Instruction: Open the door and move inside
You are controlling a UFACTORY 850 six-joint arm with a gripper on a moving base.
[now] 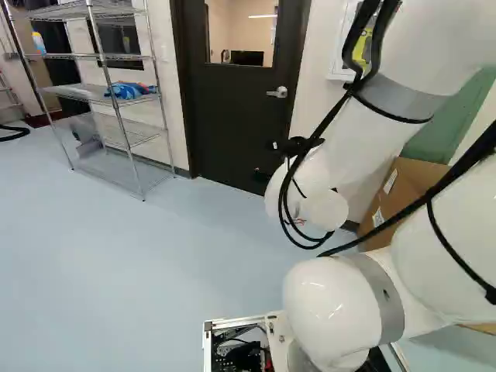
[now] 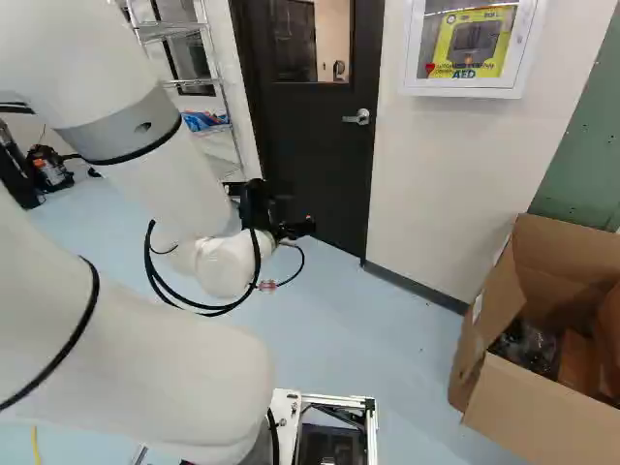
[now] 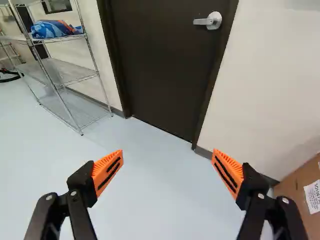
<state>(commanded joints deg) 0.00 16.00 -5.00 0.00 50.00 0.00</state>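
The dark door (image 1: 236, 112) stands closed in its frame ahead of the base, with a window in its upper part. Its silver lever handle (image 2: 357, 117) sits on the right side of the door in the right base view. My gripper (image 2: 291, 229) shows there as a dark shape low in front of the door, its fingertips hard to make out. In the wrist view the gripper (image 3: 167, 156) is open, its orange pads wide apart with nothing between them. The door (image 3: 167, 65) and its handle (image 3: 208, 21) lie ahead, beyond the fingertips and well apart from them.
A wire shelf rack (image 1: 116, 97) with a blue item stands against the wall left of the door. Right of the door, a white wall cabinet (image 2: 467, 48) hangs above the baseboard. An open cardboard box (image 2: 542, 407) stands on the floor at the right of the right base view.
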